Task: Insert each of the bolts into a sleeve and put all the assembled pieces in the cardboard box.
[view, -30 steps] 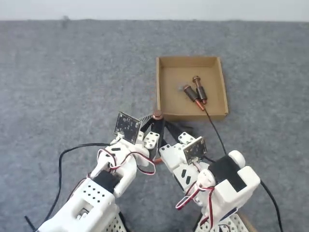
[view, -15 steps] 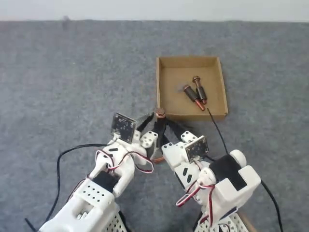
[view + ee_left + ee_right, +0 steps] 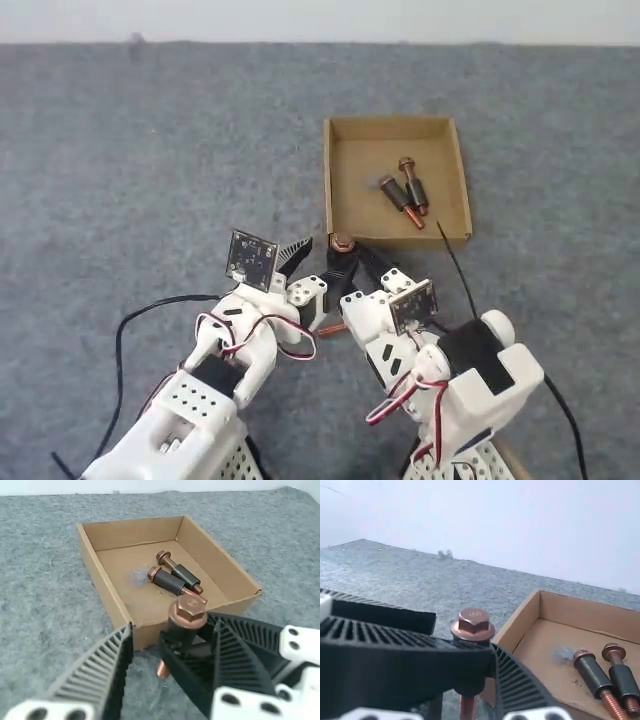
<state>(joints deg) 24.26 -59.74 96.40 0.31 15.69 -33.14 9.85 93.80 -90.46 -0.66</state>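
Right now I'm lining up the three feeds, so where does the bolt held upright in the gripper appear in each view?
High view: held bolt in the right gripper, just outside the cardboard box's near corner.
Left wrist view: held bolt in front of the box's near wall.
Right wrist view: held bolt beside the box's corner.
Shared landmark: the two assembled pieces lying in the box.

a shallow, open-topped square box of brown cardboard [image 3: 352,205] sits on the table. two copper hex-head bolts [image 3: 408,172], each pushed through a black cylindrical sleeve [image 3: 397,197], lie close side by side on its floor. a third copper bolt [image 3: 343,243], also sleeved, stands upright, head up, just outside the box's near wall, clamped in the jaws of the right gripper [image 3: 344,258].
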